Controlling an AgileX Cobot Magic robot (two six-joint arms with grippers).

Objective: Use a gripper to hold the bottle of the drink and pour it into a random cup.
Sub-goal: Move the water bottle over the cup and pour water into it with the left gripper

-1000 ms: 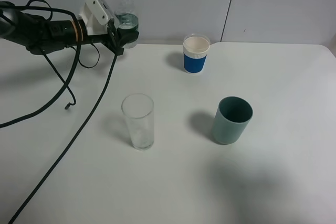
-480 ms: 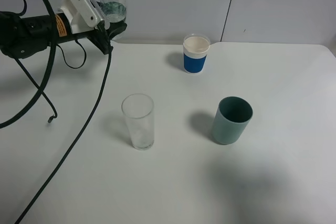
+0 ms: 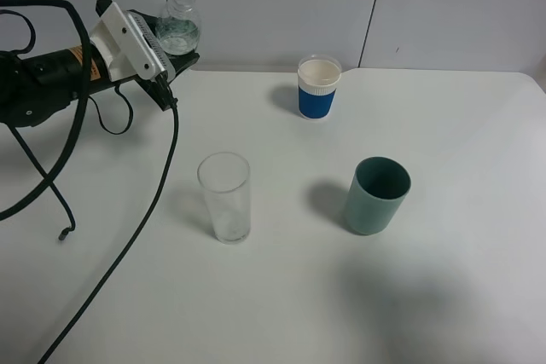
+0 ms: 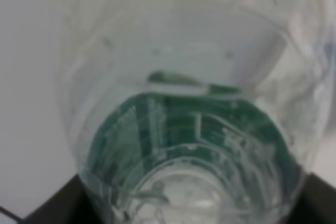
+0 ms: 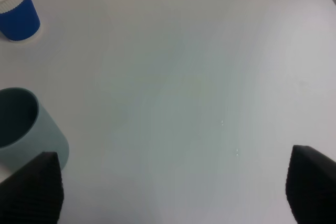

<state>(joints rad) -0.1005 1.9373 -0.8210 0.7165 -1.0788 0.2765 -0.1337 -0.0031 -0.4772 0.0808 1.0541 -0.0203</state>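
Note:
My left gripper [image 3: 175,55], black with a white bracket and an orange label, is shut on the small clear bottle [image 3: 178,30] with the green-and-white label. It holds the bottle lifted off the table at the back left. The bottle fills the left wrist view [image 4: 189,140], with black jaw tips at its sides. The tall clear glass [image 3: 225,198] stands upright and empty in front, nearer than the bottle and apart from it. My right gripper [image 5: 173,182] shows only two black fingertips [image 5: 31,187], spread wide and empty.
A blue cup with a white rim [image 3: 318,87] stands at the back middle and also shows in the right wrist view [image 5: 18,11]. A teal cup [image 3: 376,194] stands right of the glass and shows there too [image 5: 26,129]. A black cable [image 3: 128,236] trails across the table's left side.
My left gripper has lifted the bottle and drawn it left and slightly up, away from the back wall spot. The cable has shifted with it. The cups have not moved.

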